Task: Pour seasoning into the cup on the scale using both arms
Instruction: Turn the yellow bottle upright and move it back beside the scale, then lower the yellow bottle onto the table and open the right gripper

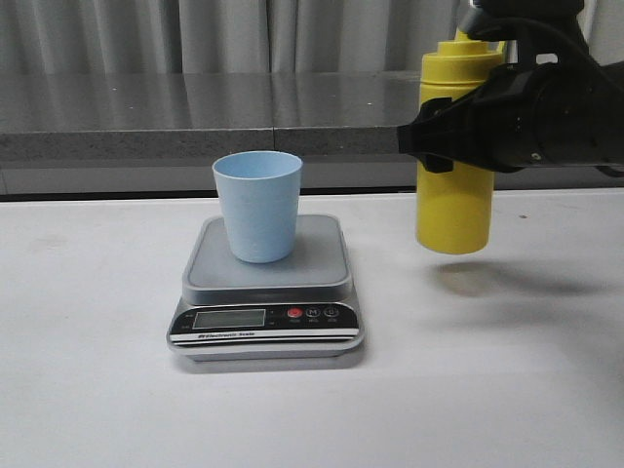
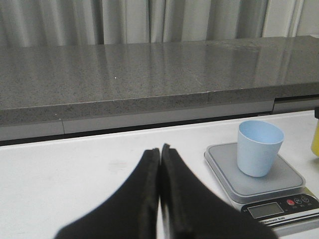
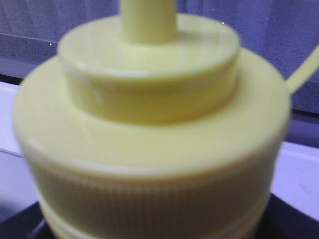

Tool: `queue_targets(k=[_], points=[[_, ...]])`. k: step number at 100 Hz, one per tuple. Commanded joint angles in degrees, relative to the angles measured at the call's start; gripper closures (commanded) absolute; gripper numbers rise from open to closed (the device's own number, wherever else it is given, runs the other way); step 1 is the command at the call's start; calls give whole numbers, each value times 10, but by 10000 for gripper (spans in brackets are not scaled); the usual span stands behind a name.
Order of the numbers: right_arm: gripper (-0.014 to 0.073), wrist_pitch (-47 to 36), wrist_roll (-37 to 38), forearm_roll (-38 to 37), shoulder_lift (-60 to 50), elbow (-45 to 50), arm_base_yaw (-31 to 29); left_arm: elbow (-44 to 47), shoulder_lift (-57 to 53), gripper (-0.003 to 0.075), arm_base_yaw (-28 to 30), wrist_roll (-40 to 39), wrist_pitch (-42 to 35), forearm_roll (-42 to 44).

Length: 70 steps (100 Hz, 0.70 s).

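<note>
A light blue cup (image 1: 257,206) stands upright on the silver-grey scale (image 1: 267,289) in the middle of the white table. To its right the yellow seasoning bottle (image 1: 455,200) hangs upright above the table, with my right gripper (image 1: 450,136) shut around its upper body. The right wrist view is filled by the bottle's ribbed yellow cap (image 3: 149,144), and the gripper's fingers are hidden there. My left gripper (image 2: 160,152) is shut with nothing in it, high over the table to the left of the cup (image 2: 259,147) and the scale (image 2: 271,194). It is out of the front view.
A grey stone ledge (image 1: 195,122) runs along the back of the table, with curtains behind it. The bottle casts a shadow (image 1: 487,278) on the white table (image 1: 88,370) below it.
</note>
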Motion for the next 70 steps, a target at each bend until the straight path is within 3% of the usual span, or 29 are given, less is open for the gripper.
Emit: queue_targets(k=[1, 33, 70], points=[[452, -71, -6, -3, -10, -9, -4, -15, 8, 740, 3, -3, -45, 0], [452, -121, -4, -4, 35, -9, -4, -15, 8, 740, 3, -3, -45, 0], [452, -124, -2, -4, 57, -9, -4, -15, 8, 740, 3, -3, -45, 0]])
